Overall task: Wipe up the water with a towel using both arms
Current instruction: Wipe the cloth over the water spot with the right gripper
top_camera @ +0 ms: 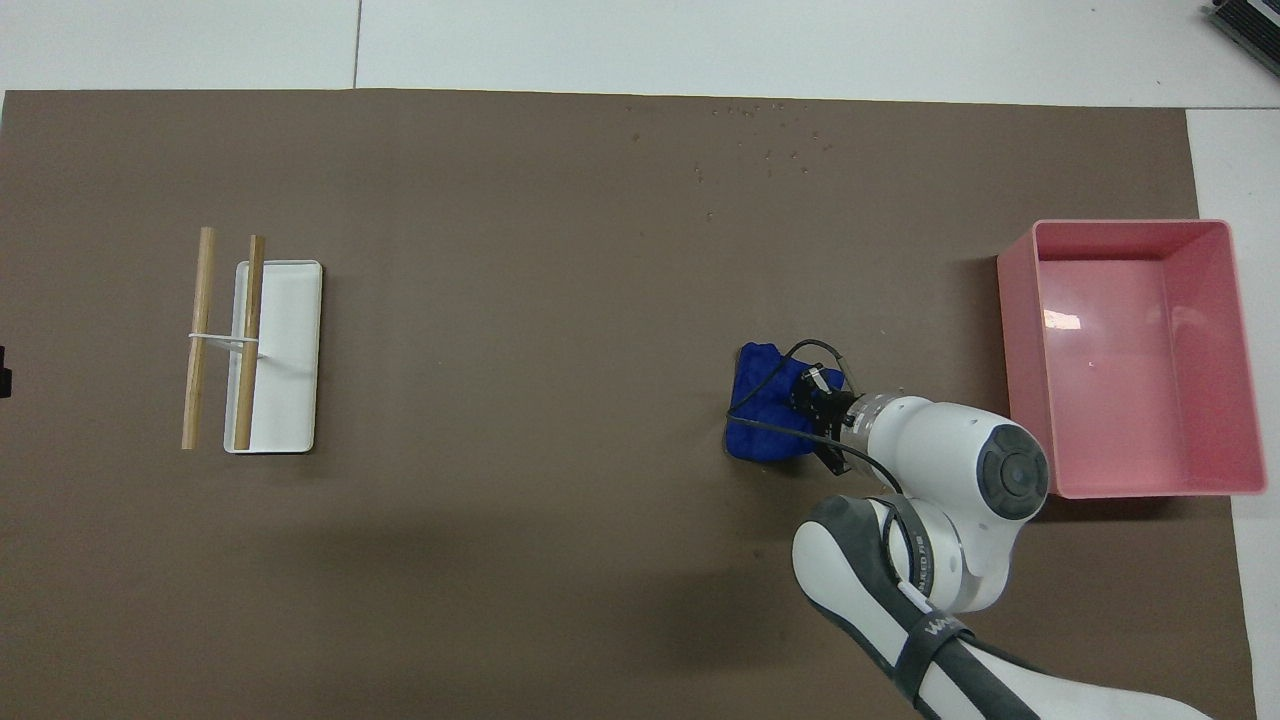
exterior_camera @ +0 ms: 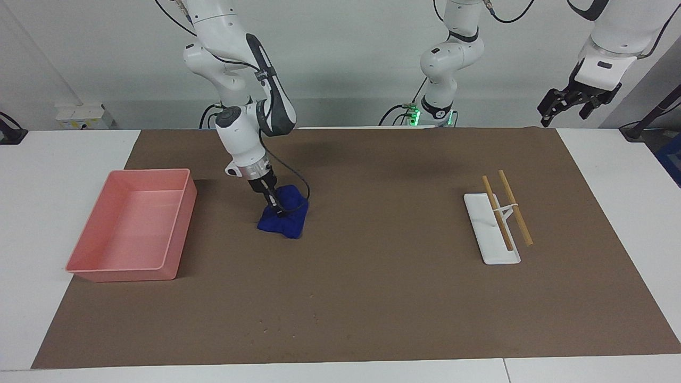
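The deep-blue towel lies bunched on the brown mat, beside the pink tray. My right gripper is shut on the towel and presses it down onto the mat. Small water droplets speckle the mat farther from the robots than the towel. My left gripper hangs open high in the air past the left arm's end of the mat, holding nothing; that arm waits. Only a sliver of black shows at the overhead view's edge there.
A pink tray sits at the right arm's end of the mat. A white rack with two wooden rods stands toward the left arm's end. The brown mat covers most of the table.
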Robot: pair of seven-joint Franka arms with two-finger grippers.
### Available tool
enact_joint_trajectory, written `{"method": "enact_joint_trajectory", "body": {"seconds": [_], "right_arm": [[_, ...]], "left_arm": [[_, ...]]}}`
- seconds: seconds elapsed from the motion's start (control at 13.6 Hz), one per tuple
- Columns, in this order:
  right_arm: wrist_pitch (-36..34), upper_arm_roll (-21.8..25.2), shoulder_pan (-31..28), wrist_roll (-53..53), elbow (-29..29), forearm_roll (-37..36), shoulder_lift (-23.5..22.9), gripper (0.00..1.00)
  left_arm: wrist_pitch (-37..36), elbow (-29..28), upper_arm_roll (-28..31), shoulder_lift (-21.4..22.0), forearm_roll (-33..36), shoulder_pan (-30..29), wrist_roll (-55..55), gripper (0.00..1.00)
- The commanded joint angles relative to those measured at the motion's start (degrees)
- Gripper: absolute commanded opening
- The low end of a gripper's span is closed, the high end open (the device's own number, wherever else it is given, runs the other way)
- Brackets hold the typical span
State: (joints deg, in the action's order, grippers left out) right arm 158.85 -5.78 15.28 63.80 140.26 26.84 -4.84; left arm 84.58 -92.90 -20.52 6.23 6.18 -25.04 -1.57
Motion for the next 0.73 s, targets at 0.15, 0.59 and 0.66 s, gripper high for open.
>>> {"method": "enact_joint_trajectory", "body": {"seconds": [0.15, 0.59, 0.66], "right_arm": [[-12.94, 0.15, 0.54, -1.4, 5.21, -0.56, 2.28, 0.0], [-35.94, 0.33, -5.6, -4.48, -3.56, -3.97, 13.18, 0.0], [-39.72, 0.41, -7.27, -4.57, -6.46, -5.64, 13.88, 0.0]], "left_arm": [[0.15, -1.75, 0.74, 1.59, 0.67, -0.71, -1.33, 1.0], [1.72, -0.79, 0.84, 0.98, 0.85, -0.1, -2.04, 1.0], [1.9, -0.61, 0.75, 0.8, 0.93, 0.43, -2.04, 1.0]]}}
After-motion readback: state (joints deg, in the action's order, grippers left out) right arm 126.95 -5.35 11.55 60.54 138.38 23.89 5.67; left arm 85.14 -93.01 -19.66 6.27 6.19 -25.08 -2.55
